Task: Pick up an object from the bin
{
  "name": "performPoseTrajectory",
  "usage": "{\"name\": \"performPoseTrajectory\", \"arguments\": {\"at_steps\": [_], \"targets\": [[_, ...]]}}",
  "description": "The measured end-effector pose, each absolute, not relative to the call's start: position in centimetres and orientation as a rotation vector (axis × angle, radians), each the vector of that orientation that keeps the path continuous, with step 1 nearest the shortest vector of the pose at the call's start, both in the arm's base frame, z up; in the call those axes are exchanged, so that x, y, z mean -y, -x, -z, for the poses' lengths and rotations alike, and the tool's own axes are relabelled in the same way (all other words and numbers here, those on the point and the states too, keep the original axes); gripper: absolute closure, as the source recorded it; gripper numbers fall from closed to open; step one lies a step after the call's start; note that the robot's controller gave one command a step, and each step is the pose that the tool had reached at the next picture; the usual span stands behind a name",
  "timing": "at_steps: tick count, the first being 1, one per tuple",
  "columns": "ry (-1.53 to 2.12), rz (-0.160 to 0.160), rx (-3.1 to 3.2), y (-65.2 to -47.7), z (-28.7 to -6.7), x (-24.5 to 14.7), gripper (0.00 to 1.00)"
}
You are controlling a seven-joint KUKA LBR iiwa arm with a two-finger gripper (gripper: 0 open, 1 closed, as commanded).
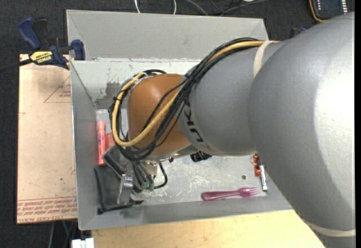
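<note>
The grey arm (242, 106) comes in from the right and covers most of the grey metal bin (169, 35). Its orange cover (152, 111) sits over the left half of the bin, with black and yellow cables (120, 123) looped around it.

Below the cover, the claw (133, 183) hangs low in the bin's lower-left corner, close to the floor. It sits among dark brackets and wires, and I cannot tell whether it is spread or pressed together. Nothing can be seen pinched in it.

The thing nearest to it is a black flat thing (107, 187), roughly oblong. It lies in that same lower-left corner, along the left wall and down to the lower edge. The claw is over its right side, either touching it or just above it; which of the two is not clear.

An orange-red pen (101, 138) lies lengthwise against the left wall, just above the black flat thing and partly under the cables.

A pink plastic fork (230, 194) lies flat along the lower edge towards the right corner, with its tines pointing right. It is well apart from the claw, with bare scuffed floor between them. A small red and white thing (260, 173) lies by the right wall just above the fork's tines, with part of it hidden under the arm.
</note>
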State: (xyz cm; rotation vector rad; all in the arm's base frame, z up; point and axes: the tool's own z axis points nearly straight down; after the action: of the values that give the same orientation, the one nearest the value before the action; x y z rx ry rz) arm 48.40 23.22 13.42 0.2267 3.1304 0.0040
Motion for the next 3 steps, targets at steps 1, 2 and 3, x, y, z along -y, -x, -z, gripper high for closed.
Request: {"name": "performPoseTrajectory", "arguments": {"at_steps": [1,2,3], "targets": [[-0.555,-0.002,-3.094,-48.3,-10.6,-23.6,0.0],[-0.661,-0.021,-3.051,-49.0,-7.6,-23.0,0.0],[-0.72,-0.016,-3.04,-49.2,-7.6,-23.8,1.0]]}}
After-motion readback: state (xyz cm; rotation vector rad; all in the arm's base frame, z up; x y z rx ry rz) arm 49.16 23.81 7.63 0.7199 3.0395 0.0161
